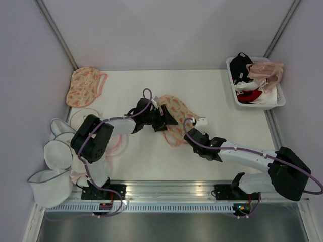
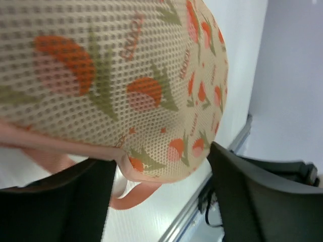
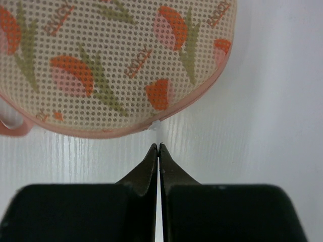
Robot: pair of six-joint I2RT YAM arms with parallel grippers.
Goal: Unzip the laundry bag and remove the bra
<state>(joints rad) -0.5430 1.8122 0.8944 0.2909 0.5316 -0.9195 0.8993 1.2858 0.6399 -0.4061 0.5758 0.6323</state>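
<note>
The laundry bag [image 1: 177, 110] lies flat near the middle of the table [image 1: 151, 161], zipped shut as far as can be seen, and the bra is not in sight anywhere (most likely it is inside, though the mesh shows nothing of it). The left gripper [image 2: 159, 194] is at the bag's left end with its jaws standing wide apart; the bag's rim and the pink loop [image 2: 132, 195] lie between them and nothing is pinched. The right gripper [image 3: 159, 149] sits low on the table just short of the bag's near edge, its fingertips pressed together on the zip pull. The pull shows as a small pale nub [image 3: 155, 126] on the pink trim [image 3: 194, 98]. The step in hand looks like getting the left gripper's hold on the bag, with the zip pull already held. To do it well, the right jaws need to stay shut on the zip pull, since parted tips would let it go. The left gripper should close on the loop or trim first, to anchor the bag against the pull. The pull is best dragged along the curve of the trim, not straight outward, or the fabric will likely bunch and jam the zip
</note>
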